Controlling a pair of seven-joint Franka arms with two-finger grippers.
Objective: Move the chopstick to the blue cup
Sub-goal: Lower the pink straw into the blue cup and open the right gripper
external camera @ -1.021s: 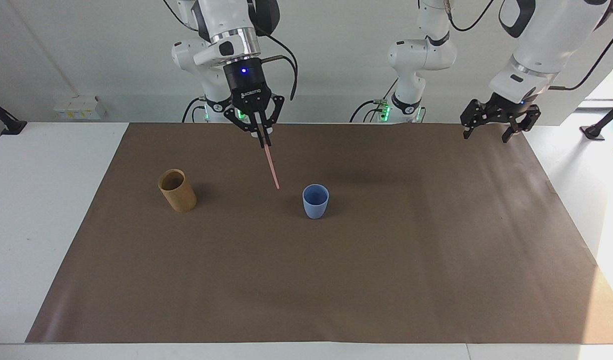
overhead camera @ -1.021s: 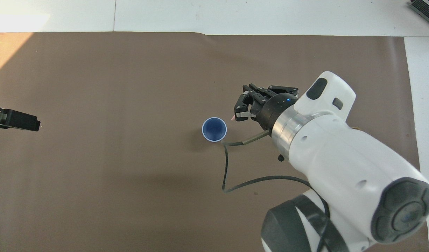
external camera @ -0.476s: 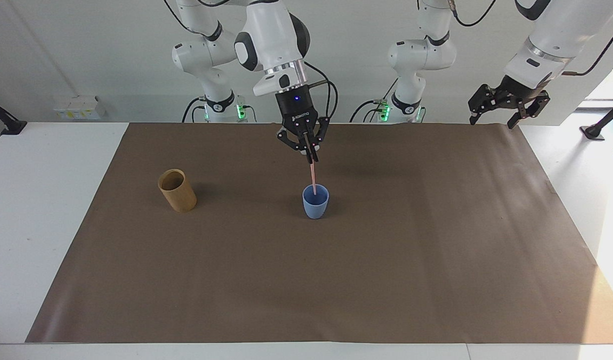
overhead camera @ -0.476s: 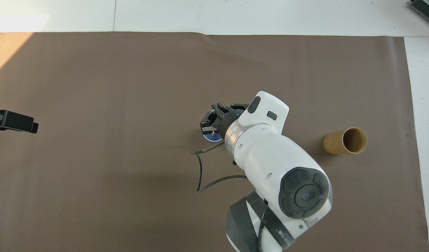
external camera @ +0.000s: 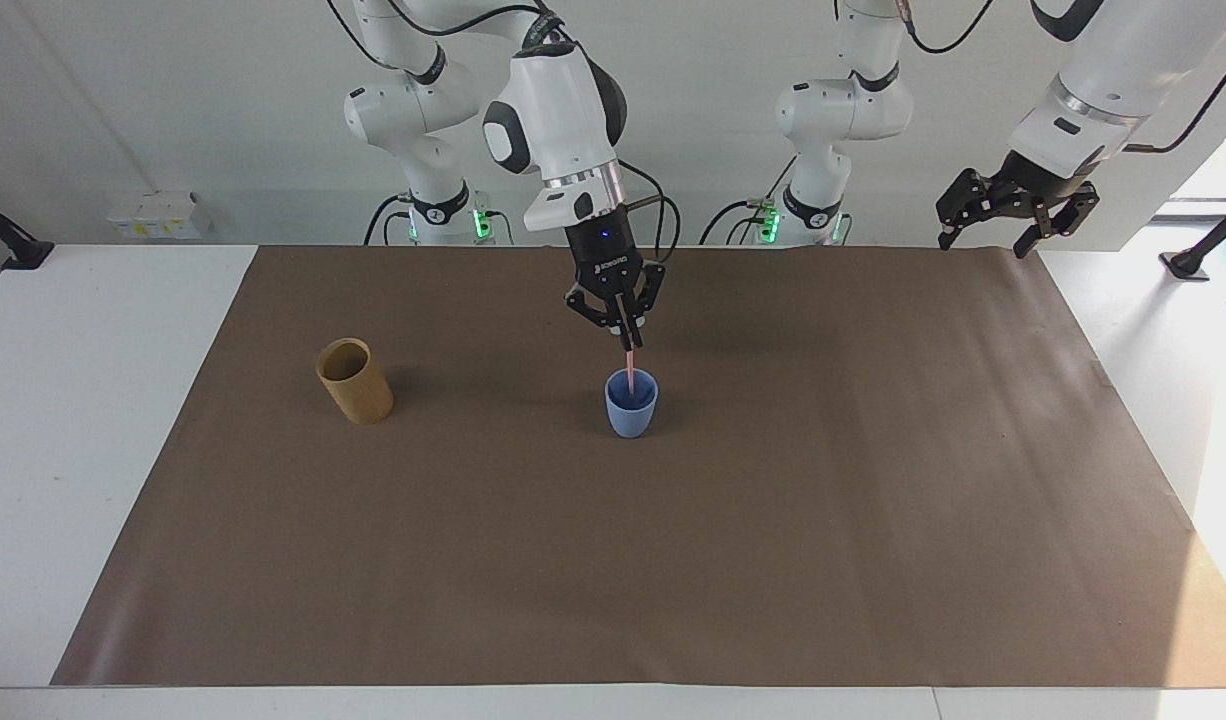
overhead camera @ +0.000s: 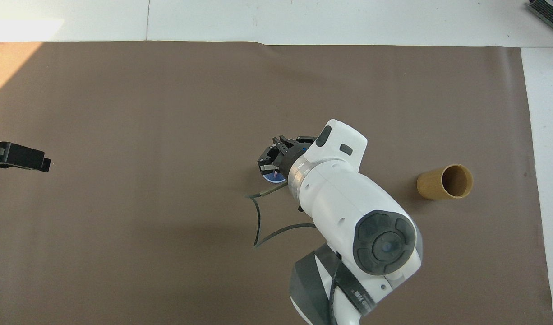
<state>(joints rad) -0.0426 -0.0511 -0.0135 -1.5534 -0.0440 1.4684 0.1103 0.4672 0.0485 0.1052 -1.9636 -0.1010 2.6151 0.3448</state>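
The blue cup (external camera: 631, 408) stands upright near the middle of the brown mat. Straight above it, my right gripper (external camera: 629, 343) points down, shut on the top of a thin pink chopstick (external camera: 630, 372). The stick hangs nearly upright with its lower end inside the cup's mouth. In the overhead view the right gripper (overhead camera: 271, 166) and its wrist cover most of the blue cup (overhead camera: 273, 179), so only a sliver of the rim shows. My left gripper (external camera: 981, 245) waits raised over the middle of the mat's edge at the left arm's end, open and holding nothing.
A taller tan cylindrical holder (external camera: 354, 381) stands on the mat toward the right arm's end, beside the cup and well apart from it. The brown mat (external camera: 673, 560) covers most of the white table. The right arm's cable (overhead camera: 258, 221) hangs in a loop over the mat.
My right gripper carried the chopstick from between the holder and the cup to above the cup, then lowered its tip into the cup. The left gripper shifted slightly and has since held still.
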